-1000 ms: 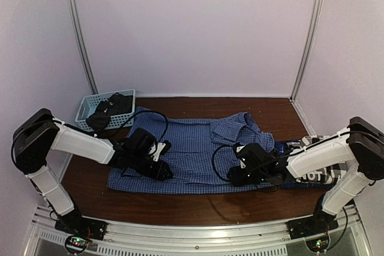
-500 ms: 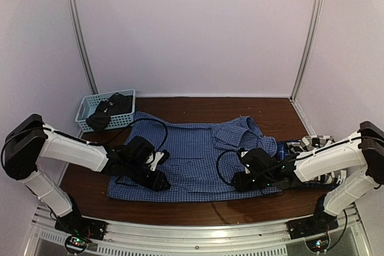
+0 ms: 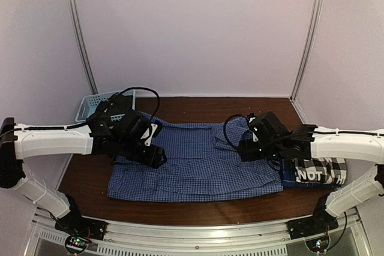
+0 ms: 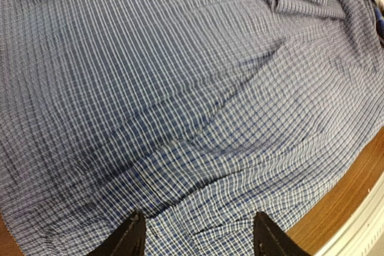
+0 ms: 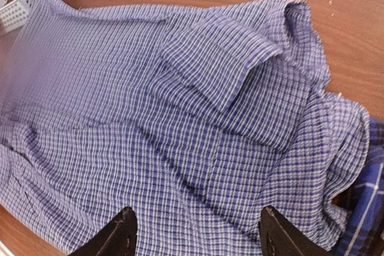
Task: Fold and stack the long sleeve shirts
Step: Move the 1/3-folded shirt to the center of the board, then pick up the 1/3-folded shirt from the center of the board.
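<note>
Blue fine-check shirt point(image 3: 198, 169): I see it spread flat across mid-frame, collar at its right end.
Black-and-white plaid shirt point(image 3: 318, 171): folded, right edge, lettering up.
Darker blue plaid shirt point(image 5: 367, 208): a strip between them.

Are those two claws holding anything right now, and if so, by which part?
Nothing is held. The left end effector and the right end effector both hang open above the blue check shirt, with no cloth pinched between their fingers.

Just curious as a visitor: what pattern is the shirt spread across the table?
The shirt is a fine blue-and-white check, clearest in the right wrist view.
</note>
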### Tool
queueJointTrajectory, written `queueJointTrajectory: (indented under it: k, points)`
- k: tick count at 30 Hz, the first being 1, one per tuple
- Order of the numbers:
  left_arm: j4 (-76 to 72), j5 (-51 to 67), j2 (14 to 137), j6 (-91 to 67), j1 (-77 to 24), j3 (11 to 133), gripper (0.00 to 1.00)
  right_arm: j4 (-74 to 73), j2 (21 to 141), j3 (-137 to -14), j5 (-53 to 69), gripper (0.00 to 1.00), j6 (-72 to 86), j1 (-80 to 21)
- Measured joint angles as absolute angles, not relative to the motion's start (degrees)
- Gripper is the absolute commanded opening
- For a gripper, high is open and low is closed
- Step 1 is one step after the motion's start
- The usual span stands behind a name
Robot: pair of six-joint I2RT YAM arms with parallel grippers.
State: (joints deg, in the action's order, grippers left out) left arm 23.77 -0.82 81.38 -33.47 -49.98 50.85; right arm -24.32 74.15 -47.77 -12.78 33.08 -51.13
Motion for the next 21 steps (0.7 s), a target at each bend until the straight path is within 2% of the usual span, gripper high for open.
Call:
queueJointTrajectory:
  k: [3,4,11,21]
  points:
    - [26.2,-7.5,78.8,-32.9,-49.8,55.2,0.95,-24.3,74.2,-50.1,-14.3,0.72,30.8,-47.5]
    - [26.7,-9.0,78.1,-32.7,-49.6,56.0,0.97,-24.2,74.4,-50.6,-14.5,0.72,30.1,-46.4]
    - [28.5,-20.3,72.0,-32.8,-47.4,57.8,0.98,-20.5,79.0,-52.3,-13.0,0.69,27.2,-39.7]
    - [26.5,-23.9,71.2,-29.3,-46.3,59.3,0.98,-10.4,91.6,-52.8,-5.0,0.62,27.3,-34.7]
